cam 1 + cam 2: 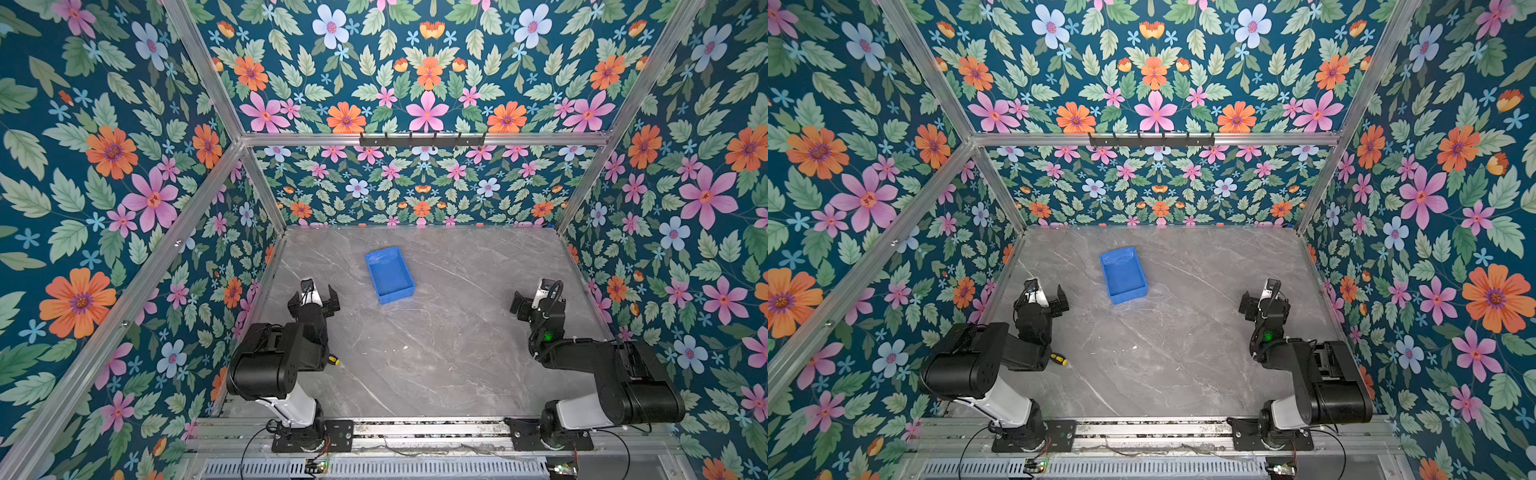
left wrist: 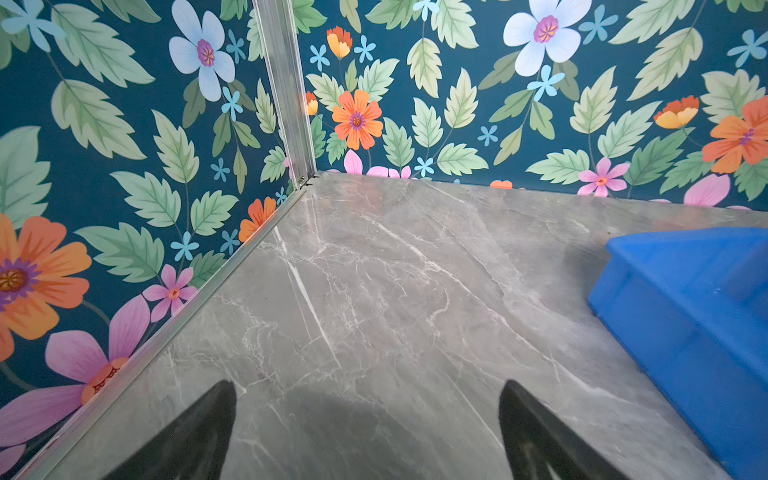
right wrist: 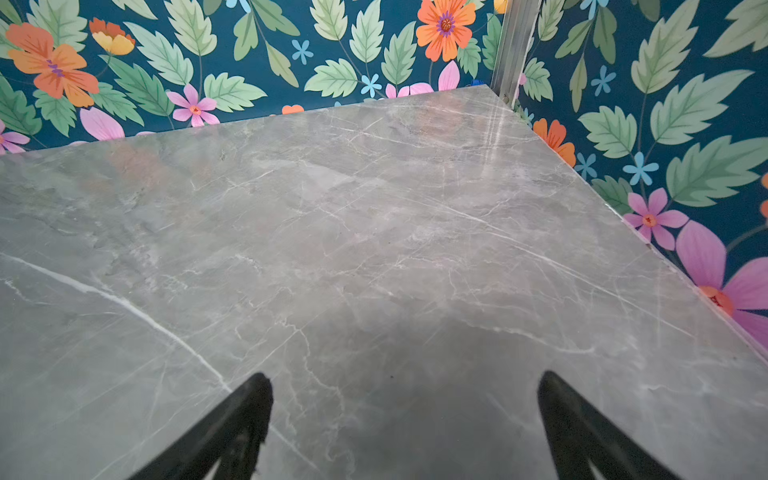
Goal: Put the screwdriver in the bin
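Note:
The blue bin (image 1: 390, 274) (image 1: 1123, 274) lies empty on the grey marble table, left of the middle and toward the back. Only the yellow-and-black handle end of the screwdriver (image 1: 333, 360) (image 1: 1059, 359) shows in both top views; the rest is hidden under my left arm near the front left. My left gripper (image 1: 313, 291) (image 2: 368, 386) hangs open over bare table, with the bin (image 2: 685, 311) close beside it. My right gripper (image 1: 538, 296) (image 3: 404, 376) is open over bare table at the right, holding nothing.
Flowered walls with aluminium frame posts (image 2: 286, 95) close the table in on three sides. A black hook rail (image 1: 422, 139) is fixed high on the back frame. Both arm bases sit on a metal rail (image 1: 415, 430) at the front edge.

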